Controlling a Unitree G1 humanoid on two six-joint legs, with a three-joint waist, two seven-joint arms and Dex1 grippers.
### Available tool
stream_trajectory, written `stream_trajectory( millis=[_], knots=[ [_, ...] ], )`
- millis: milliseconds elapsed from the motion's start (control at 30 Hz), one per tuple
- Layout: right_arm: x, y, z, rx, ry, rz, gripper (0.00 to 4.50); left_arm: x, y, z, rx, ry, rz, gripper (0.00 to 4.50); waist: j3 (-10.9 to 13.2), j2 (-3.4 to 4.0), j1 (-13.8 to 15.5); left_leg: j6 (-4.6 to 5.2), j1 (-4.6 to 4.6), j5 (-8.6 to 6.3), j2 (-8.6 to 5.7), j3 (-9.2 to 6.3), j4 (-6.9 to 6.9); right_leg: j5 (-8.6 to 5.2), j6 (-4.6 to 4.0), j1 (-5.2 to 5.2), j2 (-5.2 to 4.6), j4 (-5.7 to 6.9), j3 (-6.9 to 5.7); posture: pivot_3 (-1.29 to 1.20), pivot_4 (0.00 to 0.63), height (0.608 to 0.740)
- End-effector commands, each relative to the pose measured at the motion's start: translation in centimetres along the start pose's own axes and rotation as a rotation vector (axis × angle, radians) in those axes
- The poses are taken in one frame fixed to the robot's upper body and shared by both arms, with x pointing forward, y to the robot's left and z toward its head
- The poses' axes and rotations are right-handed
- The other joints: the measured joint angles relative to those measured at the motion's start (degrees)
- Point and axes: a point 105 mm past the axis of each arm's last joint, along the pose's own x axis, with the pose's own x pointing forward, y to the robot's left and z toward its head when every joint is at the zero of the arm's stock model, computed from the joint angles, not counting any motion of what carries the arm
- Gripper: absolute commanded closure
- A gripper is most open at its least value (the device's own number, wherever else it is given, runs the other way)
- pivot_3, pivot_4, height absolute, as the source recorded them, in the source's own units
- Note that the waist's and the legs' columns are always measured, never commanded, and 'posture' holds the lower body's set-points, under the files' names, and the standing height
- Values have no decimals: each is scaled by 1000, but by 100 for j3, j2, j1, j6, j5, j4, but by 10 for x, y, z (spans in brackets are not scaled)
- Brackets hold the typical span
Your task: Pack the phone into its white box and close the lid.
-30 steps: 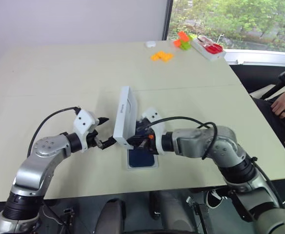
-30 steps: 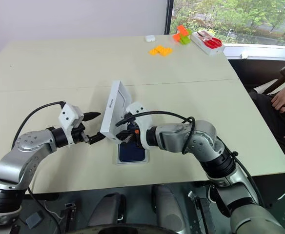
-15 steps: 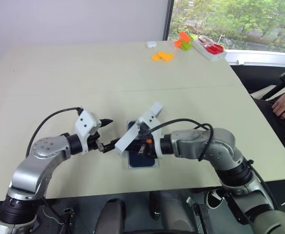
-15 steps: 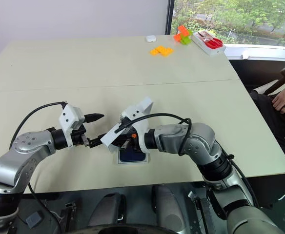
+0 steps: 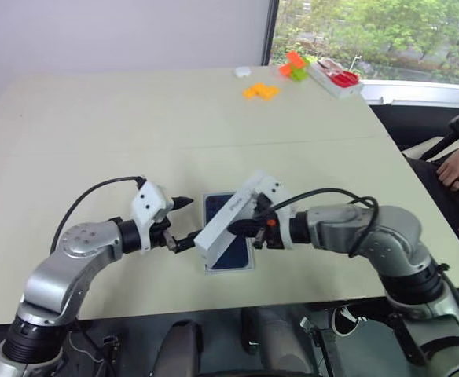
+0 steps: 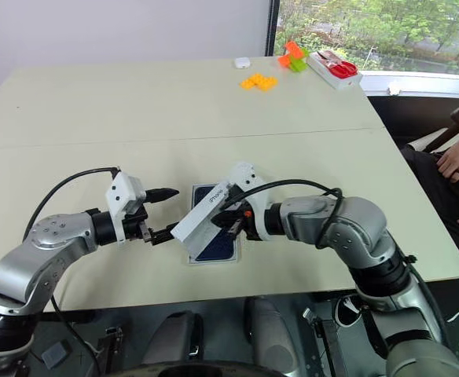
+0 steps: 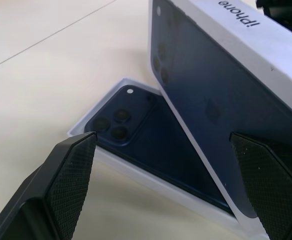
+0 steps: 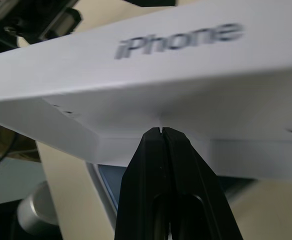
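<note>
The phone (image 7: 136, 132) is already seated in the white box (image 5: 229, 267), which lies flat on the tabletop (image 5: 96, 126) at the lower centre of the head views; the first half of the task is judged done. In the left wrist view the glossy back is turned up, with the camera block at the corner of the box nearest the left edge of that frame.

The lid (image 5: 231, 222) is not yet on. It is held tilted above the box, with its lower end near the left gripper (image 5: 184, 222) and its upper end raised toward the centre of the frame. The pinch of the right gripper (image 8: 163, 132) is placed on the lid's thin white edge, and its jaws are closed on that rim. The jaws of the left gripper are spread wide and hold nothing; they stand just beside the lid's lower end, and whether that end is touched cannot be told for certain.

The long axis of the box and phone runs from the bottom of the left eye frame toward the top. The lid's long axis is slanted across it, from lower left to upper right, and its printed dark face is turned downward toward the phone. What is left is judged to be turning the lid over, squaring it, lowering it over the box and pressing it shut.
</note>
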Motion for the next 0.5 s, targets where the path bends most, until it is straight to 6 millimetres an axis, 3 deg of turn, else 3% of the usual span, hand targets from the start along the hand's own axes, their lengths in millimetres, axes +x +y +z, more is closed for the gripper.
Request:
stream_trajectory(
  millis=[33,233,333,500],
  knots=[
    [-14,-7,7,-51,-36,-56,4431,4,-9,10,24,-38,-39,0,0,0,2,0,0,0,-1,1,0,0,0,1,0,0,0,0,150,734],
    [-12,-23,12,-66,-75,-132,4431,8,-17,12,17,-44,-89,0,0,-1,-10,0,-2,0,-1,2,0,-1,1,5,2,2,1,0,150,734],
    [-7,-20,16,-71,-99,-112,4431,8,-18,12,15,-44,-96,0,0,-1,-11,0,0,0,0,2,0,-3,4,13,6,4,1,0,150,734],
    [13,5,27,-123,-145,9,4431,8,-17,14,21,-47,-96,0,0,-1,-13,-1,7,0,0,1,0,-2,2,15,6,7,2,0,150,734]
  ],
)
